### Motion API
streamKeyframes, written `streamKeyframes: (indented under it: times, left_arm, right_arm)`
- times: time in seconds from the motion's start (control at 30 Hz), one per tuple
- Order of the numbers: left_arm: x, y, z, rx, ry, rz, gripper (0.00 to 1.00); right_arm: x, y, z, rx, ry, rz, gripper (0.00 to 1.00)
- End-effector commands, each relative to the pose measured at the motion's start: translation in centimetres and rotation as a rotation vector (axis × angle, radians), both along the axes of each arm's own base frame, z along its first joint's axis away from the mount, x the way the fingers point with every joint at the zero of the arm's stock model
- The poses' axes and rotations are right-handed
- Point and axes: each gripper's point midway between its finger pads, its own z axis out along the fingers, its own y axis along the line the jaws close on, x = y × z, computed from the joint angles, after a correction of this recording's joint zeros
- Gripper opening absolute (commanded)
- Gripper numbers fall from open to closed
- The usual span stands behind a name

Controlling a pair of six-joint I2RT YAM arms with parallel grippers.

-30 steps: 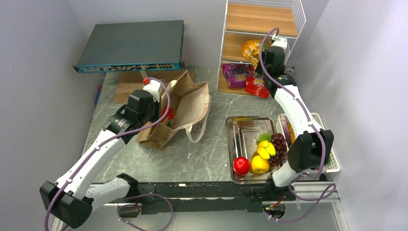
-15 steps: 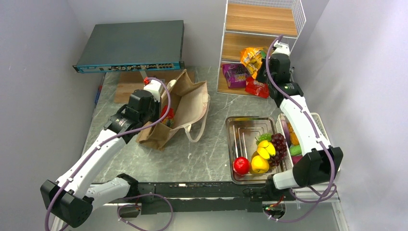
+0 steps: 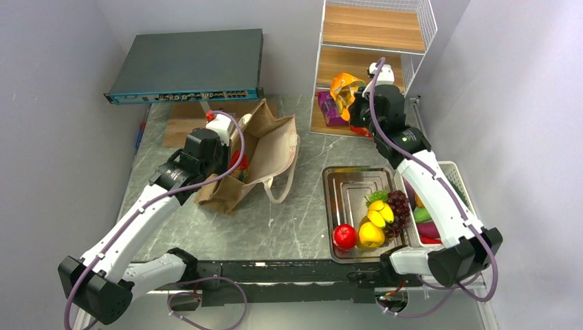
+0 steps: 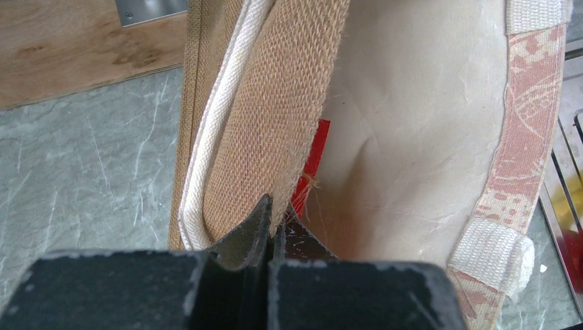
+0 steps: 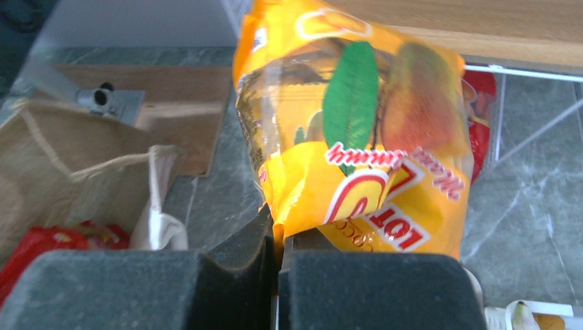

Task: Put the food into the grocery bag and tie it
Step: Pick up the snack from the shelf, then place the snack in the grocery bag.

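R jaws clenched on orange snack packet, up by far-right shelf. The grocery bag lay to its left, mid-worktop, long axis near-left to far-right, mouth far-right. L jaws pinched its rim.

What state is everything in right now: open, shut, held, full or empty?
grocery bag, mouth open, red packet inside.
left gripper, shut on the bag's rim.
right gripper, shut on the orange snack packet.
orange snack packet, lifted, hanging from the right gripper.
metal tray, partly filled with fruit.
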Motion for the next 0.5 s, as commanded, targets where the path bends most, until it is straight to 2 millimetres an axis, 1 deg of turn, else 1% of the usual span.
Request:
streamKeyframes:
  times: [0.0, 0.1, 0.2, 0.3, 0.47]
  left_arm:
    - [0.5, -0.3, 1.7, -0.005, -0.045, -0.009, 0.0]
    - [0.5, -0.4, 1.7, -0.007, -0.045, -0.011, 0.0]
    - [0.4, -0.4, 1.7, -0.007, -0.043, -0.015, 0.0]
    - [0.5, -0.4, 1.7, -0.006, -0.044, -0.015, 0.0]
    - [0.4, -0.4, 1.7, -0.006, -0.046, -0.014, 0.0]
  right_arm:
    - [-2.3, 1.6, 7.7, 0.017, -0.225, 0.08, 0.0]
    - [-3.9, 3.8, 8.2, -0.006, -0.229, 0.181, 0.0]
    - [-5.4, 6.0, 8.2, -0.03, -0.227, 0.262, 0.0]
    - [-6.3, 6.9, 8.1, -0.048, -0.225, 0.283, 0.0]
    - [-7.2, 7.7, 8.0, -0.044, -0.222, 0.317, 0.0]
